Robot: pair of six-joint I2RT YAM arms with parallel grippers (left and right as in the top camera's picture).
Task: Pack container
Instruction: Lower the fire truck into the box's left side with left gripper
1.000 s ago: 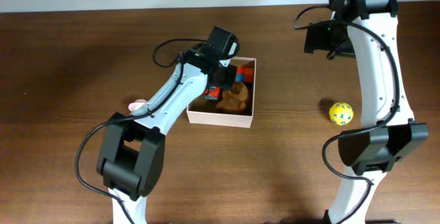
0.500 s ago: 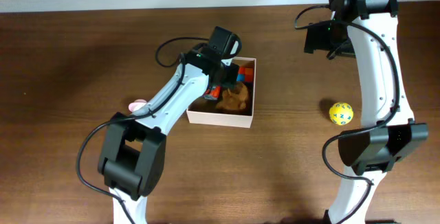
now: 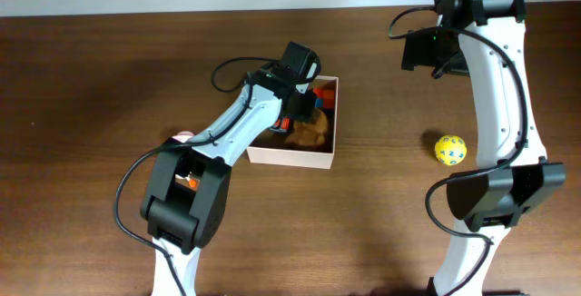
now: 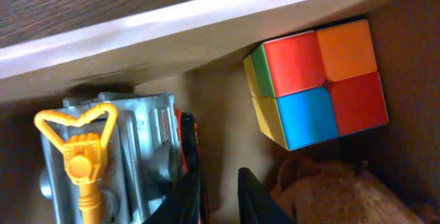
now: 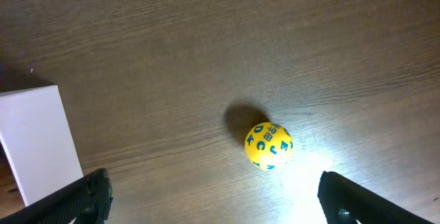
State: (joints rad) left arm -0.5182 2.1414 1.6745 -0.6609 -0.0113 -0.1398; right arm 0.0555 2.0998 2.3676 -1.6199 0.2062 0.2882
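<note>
The container (image 3: 290, 155) sits mid-table, white-walled with a tan floor. Inside lie a brown plush toy (image 3: 310, 130), a coloured cube (image 3: 324, 94) and a silver toy vehicle with a yellow hook (image 4: 130, 148). My left gripper (image 4: 220, 198) reaches down into the container (image 4: 206, 25), between the vehicle and the plush toy (image 4: 330, 193), below the cube (image 4: 316, 80). Its jaws stand almost together with only bare tan floor between them. My right gripper (image 5: 213, 196) hangs wide open above the table, near a yellow lettered ball (image 5: 269, 146).
The yellow ball (image 3: 450, 149) lies on the brown table to the container's right. A small pink object (image 3: 182, 138) shows at the left arm's side. The container's white outer wall (image 5: 38, 141) shows at the left in the right wrist view.
My left arm has lowered slightly into the container. The right arm and the ball have not moved.
</note>
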